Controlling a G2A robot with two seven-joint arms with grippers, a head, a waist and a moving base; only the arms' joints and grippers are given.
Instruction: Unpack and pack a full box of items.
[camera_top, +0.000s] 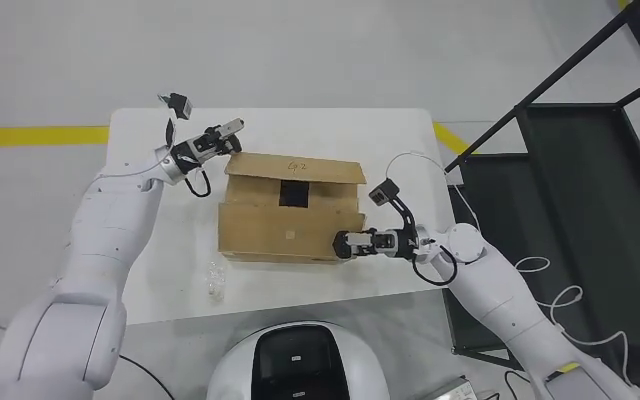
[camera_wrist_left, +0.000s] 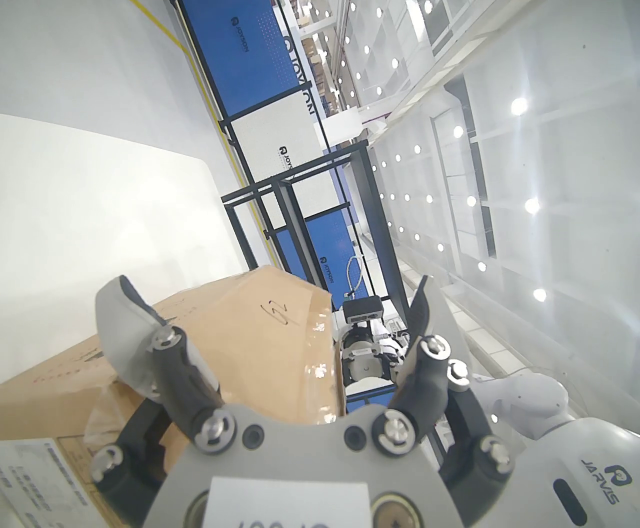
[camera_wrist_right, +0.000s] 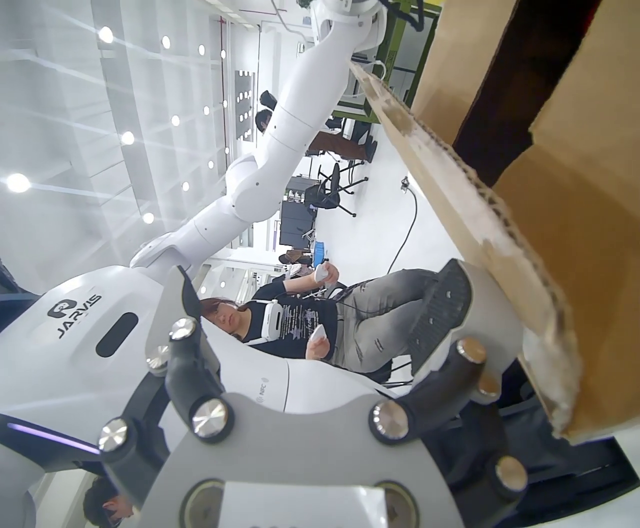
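Box (camera_top: 290, 210) sits mid-counter (camera_top: 330, 130), flaps mostly down, with a dark gap at centre. My left claw (camera_top: 232, 128) is wide and empty at its far corner. My right claw (camera_top: 345, 243) is wide, one finger against a near flap. A clear packet (camera_top: 214, 277) lies outside the box, so I judge packing unfinished. White floor (camera_top: 300, 50), yellow line (camera_top: 50, 135), dark rack (camera_top: 560, 150) beside the counter.

Top view looks down on the table (camera_top: 330, 125); both wrist views, close by, share the box (camera_top: 270, 225).
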